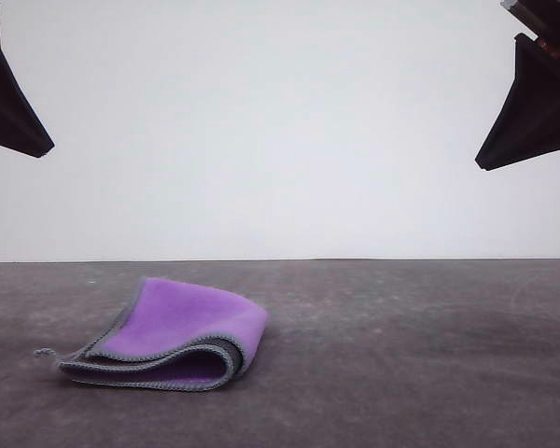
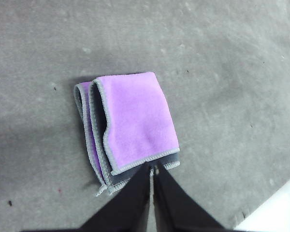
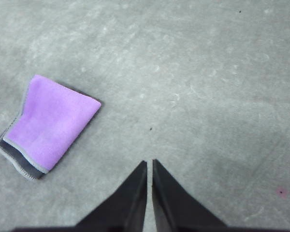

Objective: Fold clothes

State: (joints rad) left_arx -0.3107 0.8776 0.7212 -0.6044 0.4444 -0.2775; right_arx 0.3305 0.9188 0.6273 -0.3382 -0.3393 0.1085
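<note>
Simply folded purple cloth (image 1: 182,329), unlabelled.

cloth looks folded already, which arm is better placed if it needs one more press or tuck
Left. The cloth lies on the robot's left side of the table, and the left gripper hangs well above that side. The right gripper hangs above bare table, well apart.

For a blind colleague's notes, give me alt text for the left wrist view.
A folded cloth, purple face up with grey stitched edging, lies on a grey table. The left gripper, jaws shut, hangs well above the table.
</note>
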